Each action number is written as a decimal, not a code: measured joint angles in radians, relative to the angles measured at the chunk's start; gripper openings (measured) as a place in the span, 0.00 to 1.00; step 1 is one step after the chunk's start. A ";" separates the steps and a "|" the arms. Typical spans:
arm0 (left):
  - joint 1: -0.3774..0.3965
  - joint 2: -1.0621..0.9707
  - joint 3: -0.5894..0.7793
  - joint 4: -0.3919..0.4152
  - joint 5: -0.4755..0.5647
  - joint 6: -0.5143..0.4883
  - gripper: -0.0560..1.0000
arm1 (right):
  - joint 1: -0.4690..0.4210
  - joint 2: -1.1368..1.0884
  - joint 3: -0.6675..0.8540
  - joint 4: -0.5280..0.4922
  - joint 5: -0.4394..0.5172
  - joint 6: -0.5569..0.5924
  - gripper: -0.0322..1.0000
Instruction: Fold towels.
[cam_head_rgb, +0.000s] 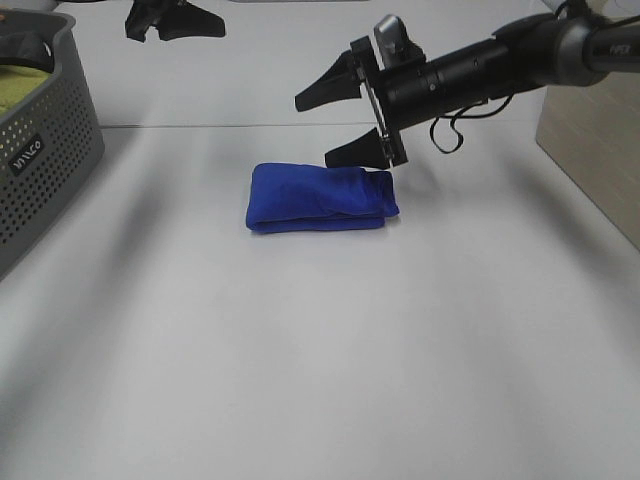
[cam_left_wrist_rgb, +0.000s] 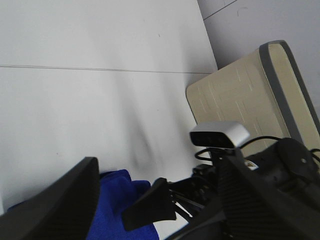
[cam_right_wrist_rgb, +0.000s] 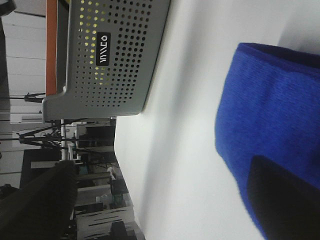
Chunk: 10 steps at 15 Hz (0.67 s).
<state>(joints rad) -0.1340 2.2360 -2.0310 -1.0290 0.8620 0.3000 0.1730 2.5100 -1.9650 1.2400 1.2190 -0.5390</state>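
- One towel (cam_head_rgb: 320, 198), blue, is seen on the white table (cam_head_rgb: 320, 380), nearer its far half than its front; a wide bare stretch of table lies in front of it.
- It is already folded into a compact oblong with layered edges along its front and right side, so the folding of this piece is judged largely done.
- Just beyond and over the towel's right end, the right gripper (cam_head_rgb: 345, 125) is held with its jaws spread wide and nothing between them; the lower finger is poised close above the cloth, though contact cannot be confirmed.
- From the right wrist view the towel (cam_right_wrist_rgb: 270, 145) is seen directly beside one dark finger, and nothing is clamped.
- The step in hand is judged to be either a release after the last fold or an approach for one more; which of the two cannot be told.
- If another fold is wanted, the right end would need to be pinched through all layers and carried leftward without the stack being dragged.
- At the left, a grey basket (cam_head_rgb: 40, 150) with a yellow-green cloth (cam_head_rgb: 22, 82) inside stands well apart from the towel.
- Farthest back, the left gripper (cam_head_rgb: 172, 22) is moving high above the table's rear part, jaws apart and empty.
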 joint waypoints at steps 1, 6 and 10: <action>0.000 -0.005 0.000 0.005 0.018 0.007 0.67 | -0.001 0.024 0.000 0.005 -0.004 -0.010 0.87; -0.002 -0.007 0.000 0.099 0.099 0.015 0.67 | -0.010 0.050 0.000 -0.099 -0.036 0.023 0.85; -0.002 -0.059 0.000 0.316 0.186 -0.028 0.67 | -0.024 -0.030 -0.021 -0.210 -0.019 0.062 0.85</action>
<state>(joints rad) -0.1360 2.1770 -2.0310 -0.7130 1.0480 0.2720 0.1490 2.4800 -1.9860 1.0300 1.2000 -0.4770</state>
